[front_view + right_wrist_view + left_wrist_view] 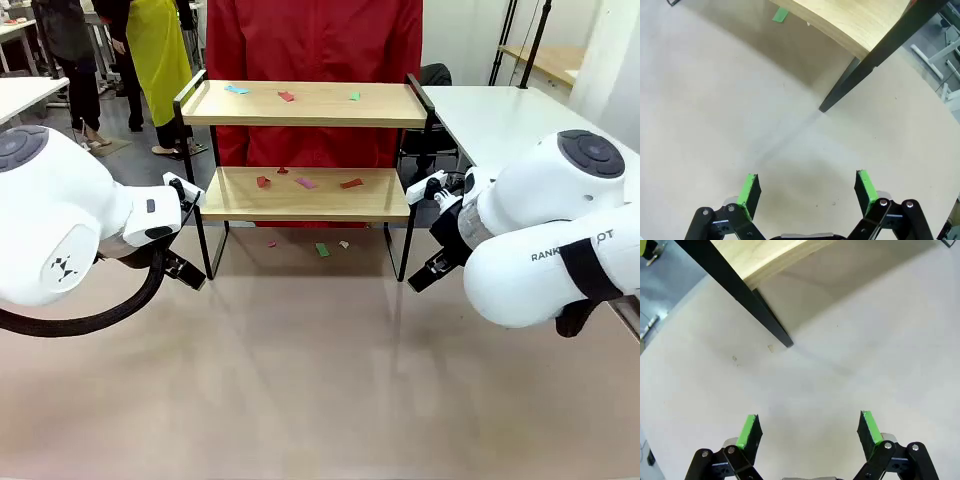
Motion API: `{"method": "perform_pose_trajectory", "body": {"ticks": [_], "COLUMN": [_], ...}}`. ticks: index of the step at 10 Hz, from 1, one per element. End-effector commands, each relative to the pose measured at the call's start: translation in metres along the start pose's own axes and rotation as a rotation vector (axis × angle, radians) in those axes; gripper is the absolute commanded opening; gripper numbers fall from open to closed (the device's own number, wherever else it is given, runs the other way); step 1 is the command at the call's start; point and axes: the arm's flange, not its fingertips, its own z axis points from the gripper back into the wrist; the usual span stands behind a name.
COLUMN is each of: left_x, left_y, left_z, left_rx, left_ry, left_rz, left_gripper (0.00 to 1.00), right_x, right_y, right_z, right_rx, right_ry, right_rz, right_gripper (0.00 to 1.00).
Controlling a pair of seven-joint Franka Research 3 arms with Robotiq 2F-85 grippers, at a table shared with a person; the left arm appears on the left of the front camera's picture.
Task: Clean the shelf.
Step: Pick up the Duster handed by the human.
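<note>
Shelf (320, 108): 2-tier, light wood, blk frame, scraps (306, 183) on both tiers | L jaws, R jaws: spread, empty

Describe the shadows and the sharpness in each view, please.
Front view: even light, sharp; the shelf stands on a table that shows faint reflections. Left wrist view: a soft shadow lies on the table under the shelf's lower board. Right wrist view: the same shadow, plus a faint streak running from the foot of the shelf leg.
</note>
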Motion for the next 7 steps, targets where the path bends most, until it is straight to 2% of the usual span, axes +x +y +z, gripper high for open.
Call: {"method": "perform_pose_trajectory", "body": {"ticks": [1,7], "left_x": [0.0001,0.0001], "left_y": [0.0,0.0], "left_z": [0.0002,0.0002], "left_rx": [0.0,0.0], "left_ry": [0.0,0.0], "left_rz": [0.0,0.0], "left_gripper": [1.0,1.0], "right_x": [0.0001,0.0001], "right_y": [0.0,0.0], "right_z": [0.0002,0.0002], "right_rx": [0.0,0.0], "right_ry": [-0.001,-0.001], "right_rz": [0.0,0.0], "right_gripper": [1.0,1.0]}}
